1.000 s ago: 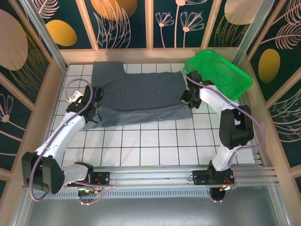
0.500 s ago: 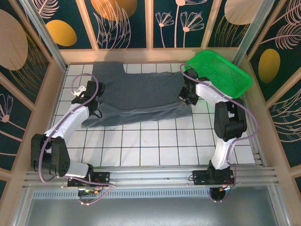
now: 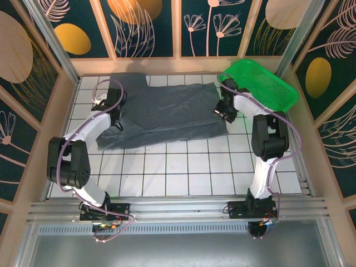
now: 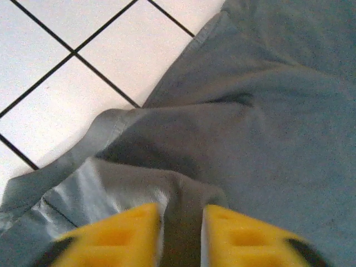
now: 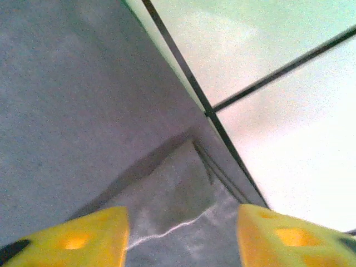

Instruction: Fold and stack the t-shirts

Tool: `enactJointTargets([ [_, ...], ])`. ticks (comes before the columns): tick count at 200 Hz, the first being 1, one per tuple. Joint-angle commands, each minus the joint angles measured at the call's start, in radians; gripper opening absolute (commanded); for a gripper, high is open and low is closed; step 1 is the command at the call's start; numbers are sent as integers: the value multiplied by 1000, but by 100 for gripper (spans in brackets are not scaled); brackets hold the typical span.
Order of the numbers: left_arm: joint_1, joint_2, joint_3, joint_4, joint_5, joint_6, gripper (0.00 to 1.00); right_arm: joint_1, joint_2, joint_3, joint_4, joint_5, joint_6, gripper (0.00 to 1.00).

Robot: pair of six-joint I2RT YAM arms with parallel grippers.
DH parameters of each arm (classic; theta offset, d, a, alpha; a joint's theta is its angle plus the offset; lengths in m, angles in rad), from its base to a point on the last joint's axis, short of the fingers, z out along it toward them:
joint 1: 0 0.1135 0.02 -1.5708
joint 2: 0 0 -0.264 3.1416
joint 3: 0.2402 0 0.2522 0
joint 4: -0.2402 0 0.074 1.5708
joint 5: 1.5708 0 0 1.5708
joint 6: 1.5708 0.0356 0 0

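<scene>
A dark blue-grey t-shirt [image 3: 167,114] lies spread across the far tiles, its near part doubled over itself. My left gripper [image 3: 115,113] is at the shirt's left edge. In the left wrist view its yellow fingers [image 4: 119,236] stand slightly apart, open [image 4: 181,233], with a raised ridge of the t-shirt [image 4: 267,128] between them. My right gripper [image 3: 221,110] is at the shirt's right edge beside the basket. In the right wrist view it is open wide [image 5: 182,236] over a folded corner of the t-shirt [image 5: 83,100], showing a pale seam.
A green mesh basket [image 3: 261,84] sits tilted at the back right corner, just behind the right gripper. White tiled floor [image 3: 183,172] stretches from the shirt to the arm bases. Wooden walls close in on the left, back and right.
Both grippers moved a little toward the back wall along the shirt's side edges. Both sets of jaws have parted from shut, letting go of the cloth.
</scene>
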Motion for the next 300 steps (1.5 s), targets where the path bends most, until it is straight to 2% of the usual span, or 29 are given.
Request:
enactJointTargets([
  [1, 32, -29, 36, -46, 21, 21, 44, 6, -47, 61, 32, -8, -75, 63],
  [22, 35, -119, -25, -92, 67, -15, 48, 8, -121, 16, 38, 11, -126, 64],
  [37, 35, -195, -121, -93, 131, -52, 43, 8, -197, -81, 74, -3, -136, 60],
  [49, 35, -240, -202, -79, 187, -83, 37, 11, -253, -167, 106, -26, -137, 51],
  [76, 38, -262, -316, -24, 240, -139, 17, 25, -312, -314, 180, -80, -153, 19],
  [90, 50, -231, -330, 14, 263, -156, 12, 34, -296, -340, 190, -87, -168, 12],
  [118, 79, -124, -321, 78, 297, -178, 10, 43, -220, -345, 204, -96, -185, 11],
  [144, 82, -53, -298, 76, 253, -181, 9, 42, -122, -321, 186, -86, -180, 10],
  [175, 82, -52, -357, 56, 220, -195, 9, 43, -71, -358, 122, -55, -148, 9],
  [199, 83, -118, -443, 5, 198, -208, 9, 44, -144, -461, 75, -49, -133, 9],
  [234, 84, -317, -577, -90, 188, -223, 9, 45, -314, -608, -16, -107, -127, 11],
  [255, 84, -419, -600, -152, 184, -228, 10, 49, -407, -652, -49, -143, -117, 13],
  [277, 84, -484, -557, -182, 202, -230, 14, 50, -477, -632, -25, -152, -126, 22],
  [289, 84, -497, -519, -169, 241, -228, 19, 50, -493, -607, -4, -137, -143, 29],
  [300, 84, -495, -485, -138, 297, -227, 24, 49, -487, -568, -5, -111, -155, 32],
])
